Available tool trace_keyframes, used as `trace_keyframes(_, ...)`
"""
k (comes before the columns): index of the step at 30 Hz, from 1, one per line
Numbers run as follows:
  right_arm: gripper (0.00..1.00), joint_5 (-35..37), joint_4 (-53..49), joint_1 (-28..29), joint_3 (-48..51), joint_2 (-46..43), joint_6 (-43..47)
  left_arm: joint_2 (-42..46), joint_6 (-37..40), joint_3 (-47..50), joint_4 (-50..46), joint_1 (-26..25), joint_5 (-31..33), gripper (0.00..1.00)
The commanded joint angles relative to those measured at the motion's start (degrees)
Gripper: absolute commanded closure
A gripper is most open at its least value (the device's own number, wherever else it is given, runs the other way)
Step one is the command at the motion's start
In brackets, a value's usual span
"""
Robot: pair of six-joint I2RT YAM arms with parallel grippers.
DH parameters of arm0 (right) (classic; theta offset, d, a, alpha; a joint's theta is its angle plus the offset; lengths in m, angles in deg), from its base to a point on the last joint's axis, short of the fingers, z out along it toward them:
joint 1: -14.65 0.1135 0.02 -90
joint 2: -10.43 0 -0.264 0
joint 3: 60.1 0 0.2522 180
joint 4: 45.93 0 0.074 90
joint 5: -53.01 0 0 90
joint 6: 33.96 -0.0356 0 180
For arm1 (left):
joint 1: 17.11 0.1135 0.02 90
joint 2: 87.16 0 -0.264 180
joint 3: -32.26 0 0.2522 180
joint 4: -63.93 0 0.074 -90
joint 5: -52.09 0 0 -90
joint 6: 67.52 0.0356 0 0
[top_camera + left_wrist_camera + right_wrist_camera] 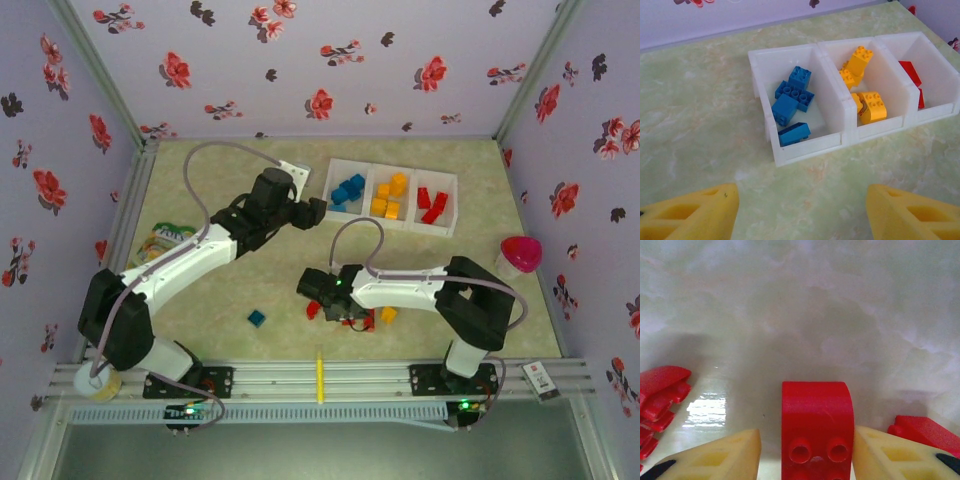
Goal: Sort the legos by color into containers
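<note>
**Right hand closing on a red brick**

Your right hand [806,432] is closing on a red brick [817,425] between both fingers [730,455], down at the worktop [200,330] near 6 o'clock. Your left hand [800,205] hangs released and empty just short of the bins [805,150] at 1 o'clock, which hold blue, orange-yellow and red bricks from 9 to 3 o'clock. A loose blue brick [257,318] lies at 7 o'clock

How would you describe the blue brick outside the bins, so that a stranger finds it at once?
Start at the row of three white bins at the far side of the table, then come toward the near edge. There, on bare table between the left arm and the loose red bricks, lies one small blue brick. It is the only blue brick outside the bins.
</note>
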Motion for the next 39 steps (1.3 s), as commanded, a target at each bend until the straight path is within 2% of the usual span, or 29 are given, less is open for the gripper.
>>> trace_keyframes(1,0.51,-0.18,0.98,0.37,1.13,0.8,-1.28,1.65,-0.6,0.55,-1.17,0.42,0.81,0.32)
trace_keyframes(8,0.68,0.78,1.64,-1.72,2.39,-2.72,1.18,2.83,-0.86,1.15,-1.79,0.38,0.86,0.32)
trace_keyframes(16,0.73,3.02,-0.59,-10.37,-0.8,-11.13,10.85,4.29,-1.52,1.53,-3.46,0.45,0.96,0.32)
trace_keyframes(22,0.73,4.72,-0.27,-23.01,-3.12,-16.53,21.43,5.45,-2.47,2.97,-5.31,0.45,1.25,0.32)
trace_keyframes(28,0.73,3.18,3.84,-39.19,-4.71,-17.46,29.86,7.46,-5.09,5.9,-7.27,0.11,1.29,0.32)
trace_keyframes(33,0.73,0.12,7.47,-50.3,-7.92,-13.01,34.03,9.28,-6.72,8.98,-8.0,-0.25,1.3,0.33)
trace_keyframes(39,0.73,-4.67,9.51,-58.9,-16.21,-1.82,37.37,10.39,-7.77,10.83,-9.65,-1.12,1.72,0.33)
